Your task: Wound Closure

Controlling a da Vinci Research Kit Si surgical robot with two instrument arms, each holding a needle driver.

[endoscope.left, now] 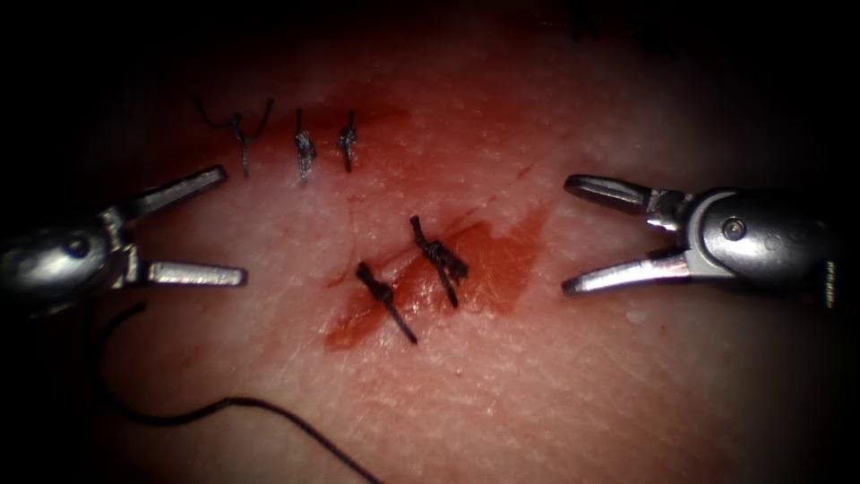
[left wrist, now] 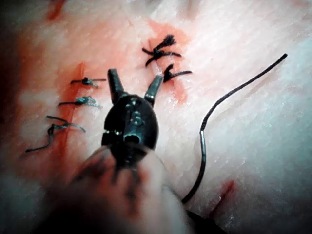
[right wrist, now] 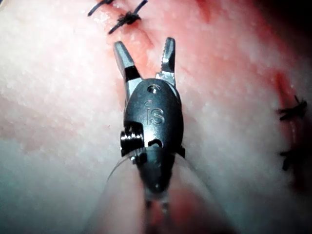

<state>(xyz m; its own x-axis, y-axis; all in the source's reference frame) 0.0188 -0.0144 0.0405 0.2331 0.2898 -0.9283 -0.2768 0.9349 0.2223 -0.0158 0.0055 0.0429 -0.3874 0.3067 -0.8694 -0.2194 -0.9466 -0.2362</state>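
My left tool point(endoscope.left: 231, 224) sits left of the cut with its jaws open and empty; in its wrist view the left tool point(left wrist: 136, 77) points at two knotted stitches point(left wrist: 158, 51). My right tool point(endoscope.left: 568, 236) is right of the cut, jaws wide open, holding nothing, as the right tool point(right wrist: 145, 46) also stands in its wrist view. The curved needle point(endoscope.left: 97, 354) lies loose on the tissue below the left tool, not in the tissue. Its thread point(endoscope.left: 269, 408) trails toward the lower edge. The needle point(left wrist: 202, 146) and thread point(left wrist: 243, 85) lie beside the left tool.
Two knotted stitches point(endoscope.left: 439, 255) cross the cut in the middle, over a pool of red fluid point(endoscope.left: 502, 264). A second row of three knotted stitches point(endoscope.left: 303, 148) lies at the upper left, with short cut ends. Pale tissue point(endoscope.left: 555, 385) surrounds both.
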